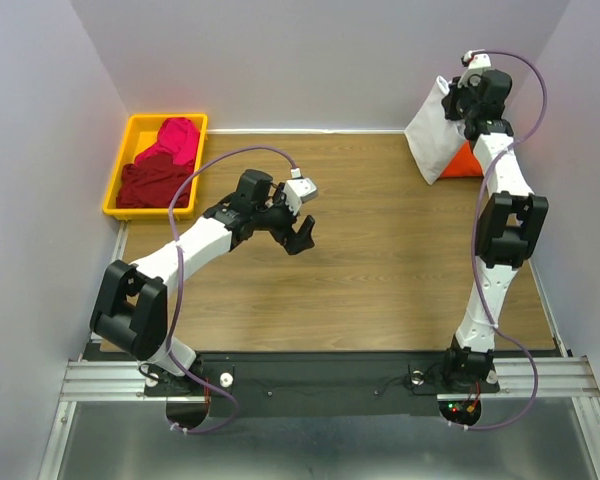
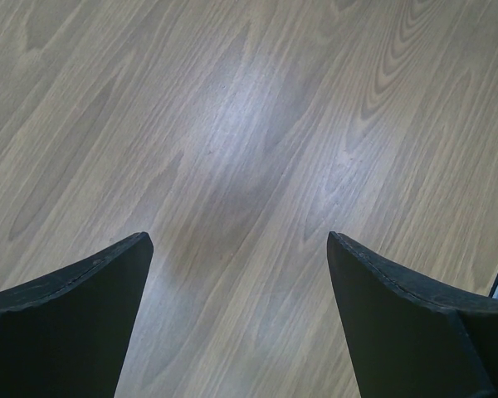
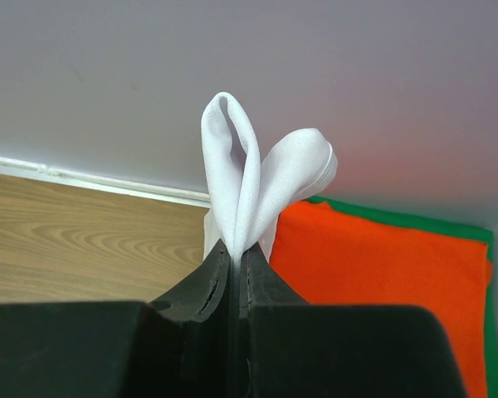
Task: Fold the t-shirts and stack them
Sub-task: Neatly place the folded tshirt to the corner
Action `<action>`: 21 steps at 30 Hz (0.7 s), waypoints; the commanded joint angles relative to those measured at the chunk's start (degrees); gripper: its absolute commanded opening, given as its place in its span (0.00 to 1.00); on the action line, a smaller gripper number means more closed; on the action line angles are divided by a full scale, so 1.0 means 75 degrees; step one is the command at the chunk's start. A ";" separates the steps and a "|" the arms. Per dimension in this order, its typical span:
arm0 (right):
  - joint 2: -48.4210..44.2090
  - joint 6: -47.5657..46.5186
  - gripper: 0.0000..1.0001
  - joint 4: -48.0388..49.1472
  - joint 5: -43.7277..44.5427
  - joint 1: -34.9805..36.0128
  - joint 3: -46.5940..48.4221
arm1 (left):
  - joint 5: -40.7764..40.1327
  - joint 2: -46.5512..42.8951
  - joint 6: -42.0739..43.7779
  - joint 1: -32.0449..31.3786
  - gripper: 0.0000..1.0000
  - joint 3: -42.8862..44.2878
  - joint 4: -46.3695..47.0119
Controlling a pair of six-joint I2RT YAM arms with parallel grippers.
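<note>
Right gripper clamped on white t-shirt fold, held up above orange t-shirt. Left gripper spread wide, empty, over table. Judgement: lower slowly, square edges before release

A: Is the table real wood?
B: It's wood-grained and smooth, with a soft sheen where light catches it below the left gripper. That gripper's fingers are matt black and look like plastic.
A: And at ten o'clock?
B: A yellow bin, hard plastic with a slight gloss. It holds soft matt cloth: a dark red t-shirt and a magenta t-shirt.
A: One o'clock?
B: The white t-shirt is thin, smooth cloth. The orange t-shirt is flat matt cloth, with a green cloth edge showing along it.
A: Six o'clock?
B: A rail of bare, ribbed metal with a dull shine.
</note>
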 commanded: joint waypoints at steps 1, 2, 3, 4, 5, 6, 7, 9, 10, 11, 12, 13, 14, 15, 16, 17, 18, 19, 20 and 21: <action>-0.0645 0.0087 0.00 0.0205 -0.0039 -0.0147 0.0590 | 0.0112 -0.0266 -0.0033 0.0024 0.99 -0.0055 0.0196; -0.0645 0.0076 0.01 0.0193 -0.0062 -0.0194 0.0660 | 0.0089 -0.0254 -0.0033 0.0024 0.99 -0.0055 0.0196; -0.0621 0.0076 0.01 0.0182 -0.0051 -0.0217 0.0695 | 0.0089 -0.0254 -0.0033 0.0024 0.99 -0.0044 0.0185; -0.0610 0.0076 0.01 0.0158 -0.0051 -0.0264 0.0707 | 0.0112 -0.0254 -0.0033 0.0024 0.99 -0.0043 0.0196; -0.0598 0.0087 0.01 0.0158 -0.0062 -0.0299 0.0742 | 0.0101 -0.0243 -0.0033 0.0024 0.99 -0.0043 0.0196; -0.0551 0.0064 0.01 0.0135 -0.0074 -0.0334 0.0789 | 0.0112 -0.0219 -0.0033 0.0024 0.99 -0.0055 0.0196; -0.0528 0.0052 0.01 0.0135 -0.0074 -0.0358 0.0789 | 0.0101 -0.0231 -0.0033 0.0024 0.99 -0.0044 0.0185; -0.0446 0.0029 0.01 0.0135 -0.0086 -0.0463 0.0824 | 0.0112 -0.0196 -0.0045 0.0024 0.99 -0.0020 0.0173; -0.0399 0.0017 0.01 0.0135 -0.0098 -0.0498 0.0824 | 0.0112 -0.0196 -0.0033 0.0024 0.99 -0.0008 0.0161; -0.0364 0.0005 0.01 0.0146 -0.0109 -0.0568 0.0824 | 0.0112 -0.0172 -0.0033 0.0024 0.99 -0.0008 0.0149; -0.0317 -0.0064 0.01 0.0135 -0.0109 -0.0604 0.0871 | 0.0112 -0.0137 -0.0033 0.0024 0.99 -0.0008 0.0138; -0.0212 -0.0077 0.01 0.0135 -0.0109 -0.0639 0.0895 | 0.0124 -0.0125 -0.0033 0.0024 0.99 0.0015 0.0114; -0.0141 -0.0112 0.01 0.0146 -0.0156 -0.0721 0.0941 | 0.0124 -0.0114 -0.0033 0.0024 0.99 0.0027 0.0103; -0.0059 -0.0147 0.01 0.0146 -0.0156 -0.0768 0.0976 | 0.0112 -0.0079 -0.0010 0.0024 0.99 0.0050 0.0091; 0.0023 -0.0182 0.00 0.0146 -0.0179 -0.0803 0.1058 | 0.0112 -0.0067 -0.0010 0.0024 0.99 0.0062 0.0067; 0.0186 -0.0217 0.01 0.0146 -0.0191 -0.0885 0.1094 | 0.0101 -0.0055 -0.0010 0.0024 0.99 0.0074 0.0044; 0.0257 -0.0310 0.00 0.0146 -0.0203 -0.0920 0.1129 | 0.0101 -0.0043 -0.0010 0.0024 0.99 0.0097 0.0009; 0.0339 -0.0346 0.01 0.0146 -0.0215 -0.0955 0.1245 | 0.0101 -0.0032 0.0013 0.0024 0.99 0.0109 -0.0015; 0.0444 -0.0393 0.01 0.0146 -0.0250 -0.1025 0.1293 | 0.0101 -0.0020 0.0025 0.0024 0.99 0.0109 -0.0038; 0.0608 -0.0509 0.01 0.0158 -0.0273 -0.1061 0.1328 | 0.0101 0.0003 0.0037 0.0024 0.99 0.0120 -0.0096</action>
